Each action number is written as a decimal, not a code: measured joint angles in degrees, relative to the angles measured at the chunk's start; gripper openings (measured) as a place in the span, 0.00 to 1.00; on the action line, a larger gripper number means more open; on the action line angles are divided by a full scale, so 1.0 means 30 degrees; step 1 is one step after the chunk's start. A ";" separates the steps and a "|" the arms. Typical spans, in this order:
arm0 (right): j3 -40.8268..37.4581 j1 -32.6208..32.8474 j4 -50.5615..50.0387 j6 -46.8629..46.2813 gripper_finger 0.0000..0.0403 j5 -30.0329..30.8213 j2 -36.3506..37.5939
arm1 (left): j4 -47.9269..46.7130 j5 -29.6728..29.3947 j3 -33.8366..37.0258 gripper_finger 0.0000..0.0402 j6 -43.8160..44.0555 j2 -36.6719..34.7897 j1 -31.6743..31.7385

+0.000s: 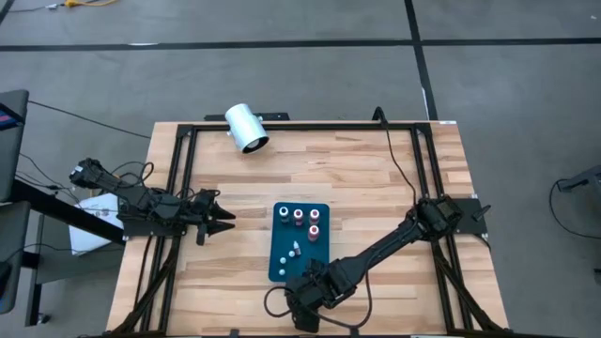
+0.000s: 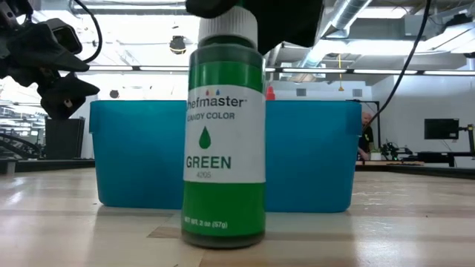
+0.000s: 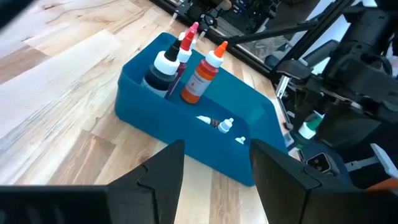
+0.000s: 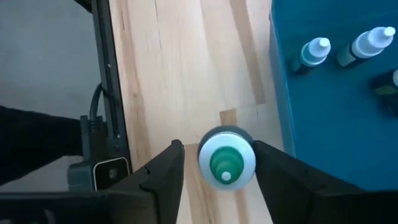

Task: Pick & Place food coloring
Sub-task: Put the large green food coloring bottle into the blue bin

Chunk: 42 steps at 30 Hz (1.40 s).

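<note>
Standing upright on the pale wooden table [image 1: 376, 188], the green food-coloring bottle with the white cap [image 2: 223, 133] is seen just outside the near edge of the blue rectangular plastic bin [image 1: 282, 263], and it is taken here as the landmark. Directly above it the right gripper [image 4: 216, 163] is held, its two dark fingers spread either side of the cap with a gap visible only on the left side in the right wrist view, so the bottle is bracketed but cannot be said to be pinched. Whether the bottle is about to be lifted or has just been set down cannot be told. Just beyond the bottle, inside the bin, four small bottles [image 3: 225, 125] are seen, most of them standing on the floor, and farther back an orange bottle [image 3: 202, 74], a dark white-capped bottle [image 3: 161, 71] and a red-tipped bottle [image 3: 185, 50] stand grouped at the far end. Judged from this layout, most of the set is already gathered in the bin and only the green bottle is left outside it. Well off to the side of the bottle, the left gripper [image 3: 211, 168] is held above the table with its fingers apart and nothing between them. Farthest from the bottle, a big white cylinder [image 1: 246, 127] lies at the table's back edge.
</note>
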<state>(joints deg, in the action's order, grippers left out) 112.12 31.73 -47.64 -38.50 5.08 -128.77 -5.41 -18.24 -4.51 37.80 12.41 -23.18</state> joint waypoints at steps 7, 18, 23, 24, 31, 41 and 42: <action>0.0000 0.0015 -0.0005 0.0031 0.32 0.0155 -0.0007 | -0.0046 -0.0006 0.0007 0.43 0.0641 0.0014 0.0015; 0.2184 0.0015 -0.1506 0.0693 0.29 0.0071 -0.0087 | -0.0082 -0.0014 0.0003 0.43 0.0691 0.0021 0.0015; 0.4723 0.0015 -0.3539 0.1474 0.27 -0.0041 -0.0054 | -0.0082 -0.0021 0.0002 0.43 0.0691 0.0021 0.0015; 0.5260 0.0015 -0.4020 0.1533 0.26 -0.0040 -0.0058 | -0.0082 -0.0016 0.0007 0.43 0.0691 0.0021 0.0015; 0.7270 -0.0085 -0.7390 0.1615 0.28 0.0554 0.0459 | -0.0089 -0.0021 0.0007 0.43 0.0691 0.0021 0.0015; 0.7231 -0.0561 -1.0325 0.1705 0.27 0.2788 0.0889 | -0.0106 -0.0145 0.0007 0.43 0.0257 0.0026 0.0015; 0.7227 -0.0656 -1.0314 0.1858 0.27 0.2908 0.0889 | -0.0111 -0.0145 0.0007 0.43 0.0245 0.0028 0.0015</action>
<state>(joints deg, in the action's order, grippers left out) 133.80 29.76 -78.58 -32.93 13.81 -126.10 -5.74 -18.68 -4.49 38.54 12.49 -23.14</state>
